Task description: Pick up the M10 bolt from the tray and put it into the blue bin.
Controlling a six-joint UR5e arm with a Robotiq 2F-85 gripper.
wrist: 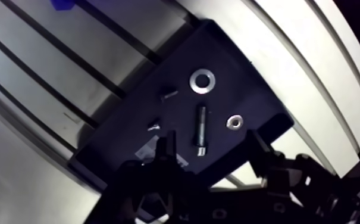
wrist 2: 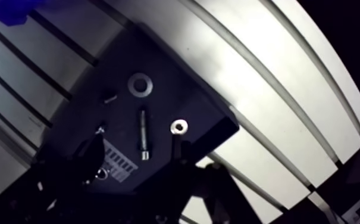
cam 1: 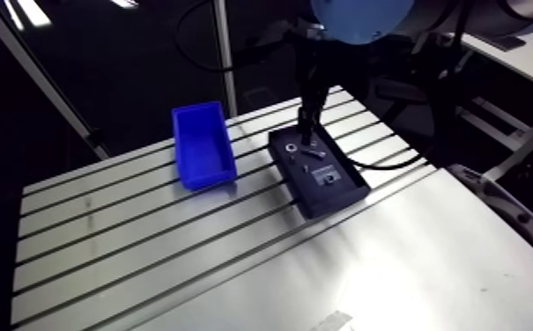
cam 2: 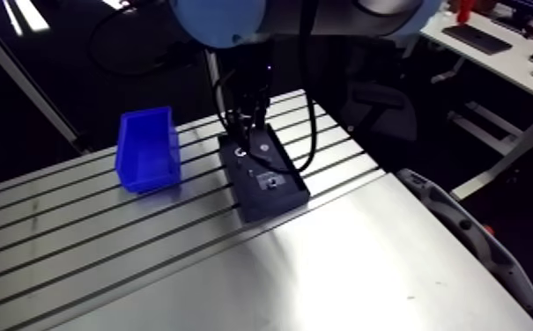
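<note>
Two fingers (wrist: 169, 149) of the pincer (wrist: 213, 146) are seen spread apart in the wrist view, with nothing gripped between them. The M10 bolt (wrist: 201, 130) is found lying flat on the floor of the black tray (wrist: 128, 134), in the gap between the fingers and touched by neither. Its long axis is directed away from the pincer. The brighter, wider end, taken to be the head, is turned toward the pincer, and the shank is pointed at a large washer (wrist: 202, 80) farther ahead. A small washer (wrist: 234, 123) is set just beside the shank. Two tiny dark pieces (wrist: 169, 92) on the other side are too small to be identified. A white label (wrist 2: 119, 162) is partly hidden behind a finger.

Only a corner of the blue bin (wrist: 63, 4) is caught in the wrist view. In the arm view it is shown whole, standing on the slotted table (cam 1: 234, 255) beside the tray and apart from it. There the pincer is seen over the tray's far end, its fingers too dark to be read, and the bolt is reduced to a pale speck.
</note>
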